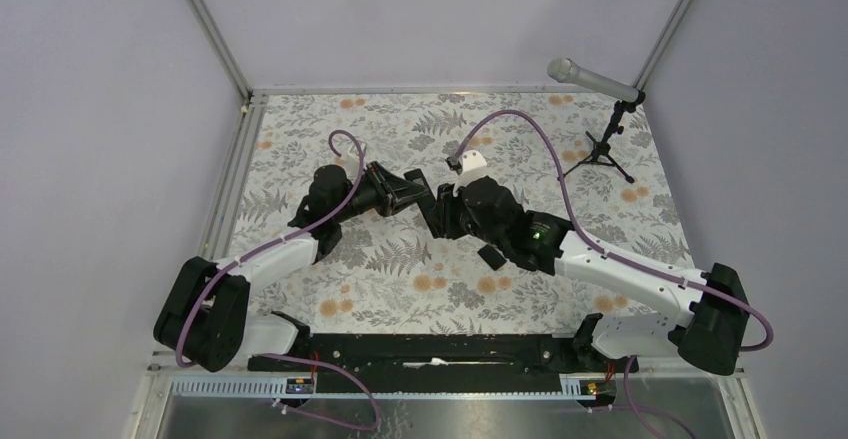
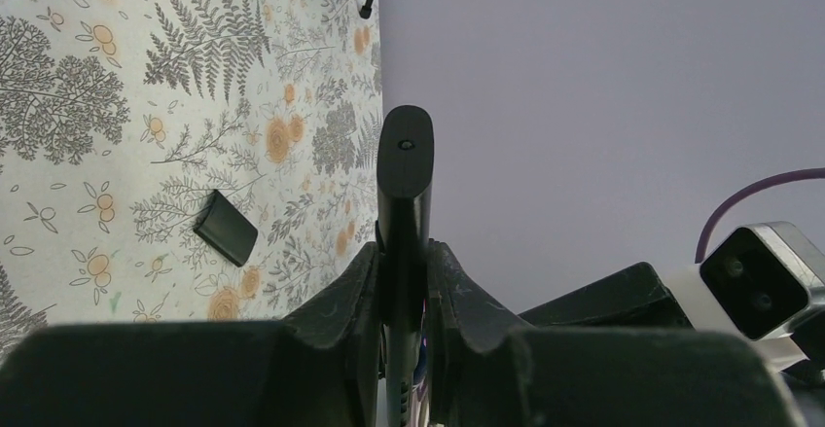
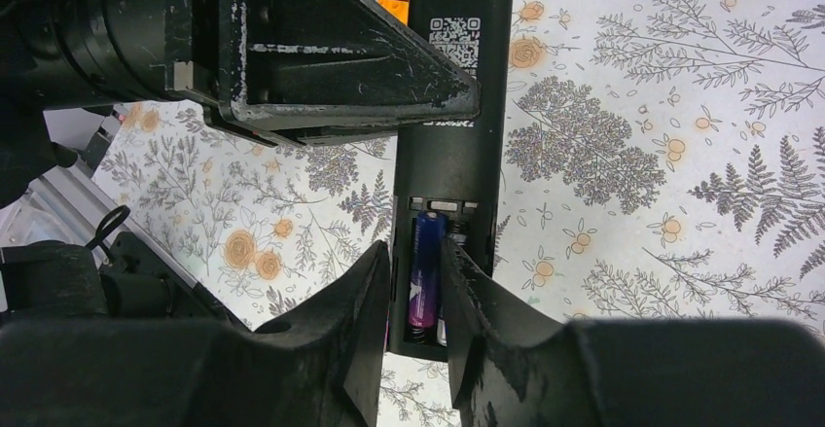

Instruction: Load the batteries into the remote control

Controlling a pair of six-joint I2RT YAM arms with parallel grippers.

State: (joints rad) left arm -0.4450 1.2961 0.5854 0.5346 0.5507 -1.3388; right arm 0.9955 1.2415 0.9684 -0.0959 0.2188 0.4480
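The remote control (image 3: pixel 452 145) is a slim black bar held above the table with its back up, a QR label near its far end. My left gripper (image 2: pixel 404 262) is shut on its edges. The battery bay is uncovered, and a purplish-blue battery (image 3: pixel 425 271) lies in its left slot. A second battery (image 3: pixel 444 332) shows only as a sliver behind my finger. My right gripper (image 3: pixel 418 286) straddles the purplish-blue battery, its jaws slightly parted, with a thin gap on the left side. In the top view the left gripper (image 1: pixel 418 195) and right gripper (image 1: pixel 447 211) meet at mid-table.
The small flat black cover (image 1: pixel 492 257) lies on the floral tablecloth beside the right arm, the same cover (image 2: pixel 225 228) also showing from the left wrist. A microphone (image 1: pixel 590 77) on a tripod stands at the back right. An orange toy (image 3: pixel 394 4) peeks out beyond the remote.
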